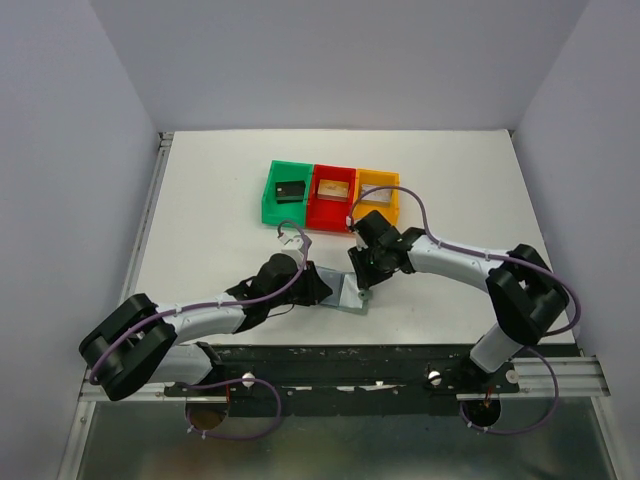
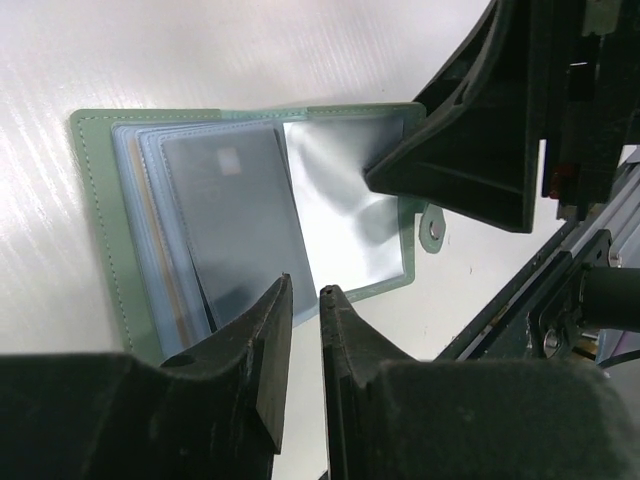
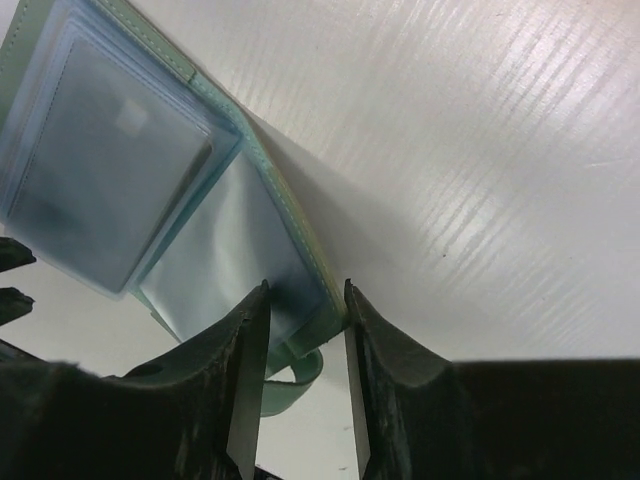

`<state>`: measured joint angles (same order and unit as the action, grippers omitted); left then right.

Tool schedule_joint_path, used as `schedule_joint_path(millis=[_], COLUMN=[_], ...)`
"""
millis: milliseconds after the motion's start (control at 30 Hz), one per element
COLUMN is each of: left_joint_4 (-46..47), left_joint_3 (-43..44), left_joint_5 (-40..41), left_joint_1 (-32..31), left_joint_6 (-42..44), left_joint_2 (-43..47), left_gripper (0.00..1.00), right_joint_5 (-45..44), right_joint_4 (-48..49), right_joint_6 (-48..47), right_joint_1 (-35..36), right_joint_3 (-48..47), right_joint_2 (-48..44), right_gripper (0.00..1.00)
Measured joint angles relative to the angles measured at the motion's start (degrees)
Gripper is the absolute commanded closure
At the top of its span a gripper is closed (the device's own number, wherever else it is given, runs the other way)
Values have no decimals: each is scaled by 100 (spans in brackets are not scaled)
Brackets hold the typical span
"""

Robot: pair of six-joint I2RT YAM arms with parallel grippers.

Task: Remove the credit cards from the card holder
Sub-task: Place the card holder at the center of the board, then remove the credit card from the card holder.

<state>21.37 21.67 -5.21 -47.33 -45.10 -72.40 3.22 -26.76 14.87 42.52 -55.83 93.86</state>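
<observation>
Left claw [image 2: 305,300] barely parted at grey card [image 2: 240,220], right claw [image 3: 305,300] spread over card holder [image 2: 97,200]. Black card [image 1: 290,190] in green bin [image 1: 267,203]. More still inside.

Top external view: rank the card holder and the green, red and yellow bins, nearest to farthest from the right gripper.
1. card holder, right at the right gripper, near table edge.
2. red bin and yellow bin, behind it: too close to call.
3. green bin, back left.

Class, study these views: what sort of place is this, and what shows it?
Probably a robot test cell: plain pale walls boxing in a white table, two black-and-white arms bolted to a metal rail, and green, red and yellow plastic bins lined up.
</observation>
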Motion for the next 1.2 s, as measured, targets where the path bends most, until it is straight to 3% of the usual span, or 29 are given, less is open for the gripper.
schedule_joint_path(millis=[367, 633, 900, 1200], left_joint_4=[-83, -92, -120, 44], left_joint_3=[-17, -20, -22, 9], left_joint_5=[114, 227, 498, 522], left_joint_1=[0, 0, 0, 0], left_joint_6=[4, 35, 111, 109], left_joint_2=[136, 175, 111, -516], left_gripper=[72, 75, 78, 81], right_joint_5=[-341, 210, 404, 155], right_joint_4=[-835, -625, -164, -68], right_joint_6=[-61, 328, 743, 1062], right_joint_1=[0, 131, 933, 1003], right_joint_3=[-619, -804, -483, 20], right_joint_2=[-940, -1840, -1351, -852], right_gripper=[53, 78, 86, 87])
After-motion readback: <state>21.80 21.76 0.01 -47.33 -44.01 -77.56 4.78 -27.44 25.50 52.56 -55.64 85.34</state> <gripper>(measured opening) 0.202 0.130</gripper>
